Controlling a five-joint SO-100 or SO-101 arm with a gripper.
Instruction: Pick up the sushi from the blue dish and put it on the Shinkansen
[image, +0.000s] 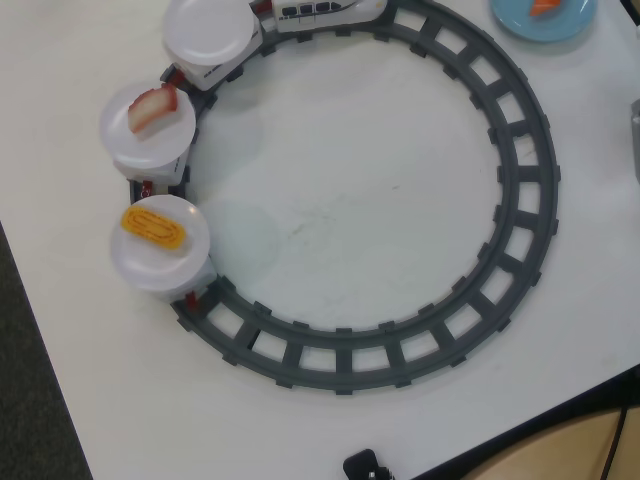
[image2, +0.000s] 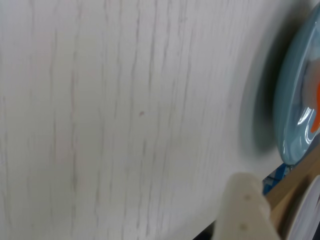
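The blue dish (image: 535, 27) lies at the top right corner of the overhead view, with the orange sushi (image: 546, 6) on it, cut by the frame edge. The white Shinkansen (image: 325, 10) stands on the track at the top, pulling cars topped with round white plates. The wrist view is blurred: the blue dish (image2: 292, 100) is at the right edge, with a strip of the orange sushi (image2: 316, 107) showing. Of my gripper (image2: 247, 200) only one pale finger shows, at the bottom, left of the dish and apart from it. No arm shows in the overhead view.
A grey ring track (image: 520, 200) fills the table's middle. The nearest plate (image: 208, 30) is bare, the second (image: 140, 140) holds a red-and-white piece, and the last (image: 150, 258) holds a yellow egg piece. The table edge runs down the left and across the bottom right.
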